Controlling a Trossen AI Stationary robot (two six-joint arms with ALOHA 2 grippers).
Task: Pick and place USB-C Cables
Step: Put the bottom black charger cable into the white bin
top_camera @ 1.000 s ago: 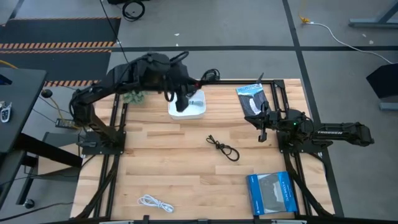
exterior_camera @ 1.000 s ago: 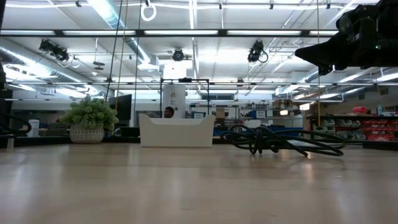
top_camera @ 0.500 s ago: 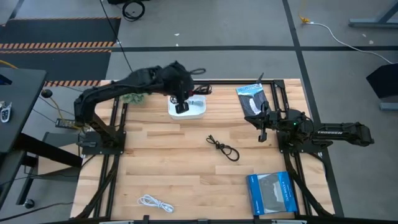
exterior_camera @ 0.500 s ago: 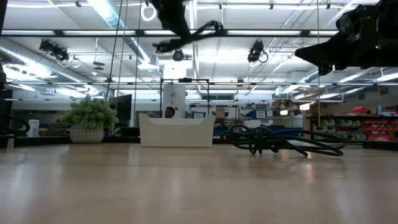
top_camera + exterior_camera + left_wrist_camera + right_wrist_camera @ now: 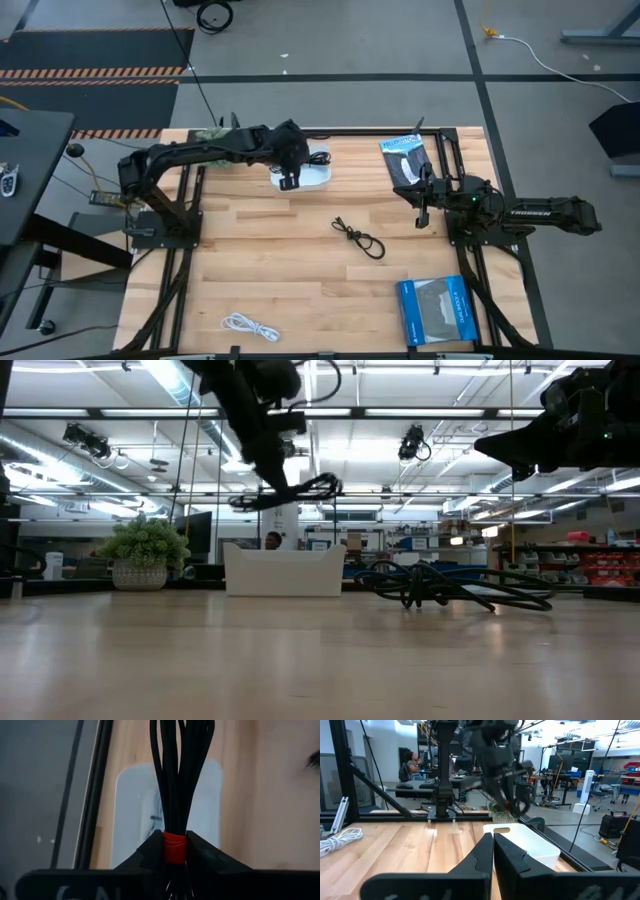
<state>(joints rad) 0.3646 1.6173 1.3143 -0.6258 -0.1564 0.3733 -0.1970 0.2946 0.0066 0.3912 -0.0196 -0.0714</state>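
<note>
My left gripper hangs over the white tray at the table's far edge, shut on a black cable bundle with a red tie. In the low view the bundle floats above the tray. A second black cable lies loose at mid-table. The white cable lies coiled near the table's near edge. My right gripper waits, shut, at the table's right side. I cannot make out the pale blue-grey cable. My left gripper pinches the black bundle between its two fingers at the red tie. The loops run on past the fingertips. The bundle is lifted clear and juts out about level above the tray, as the low view shows.
A blue packet lies at the near right corner. A second packet lies at the far right. A small potted plant stands to the left of the tray. Bare wood lies between the tray and the white cable.
My left gripper has come down toward the tray with the black bundle; in the low view the bundle has dropped from out of view at the top to just above the tray's rim. The left arm has stretched out lower over the table's far edge.
</note>
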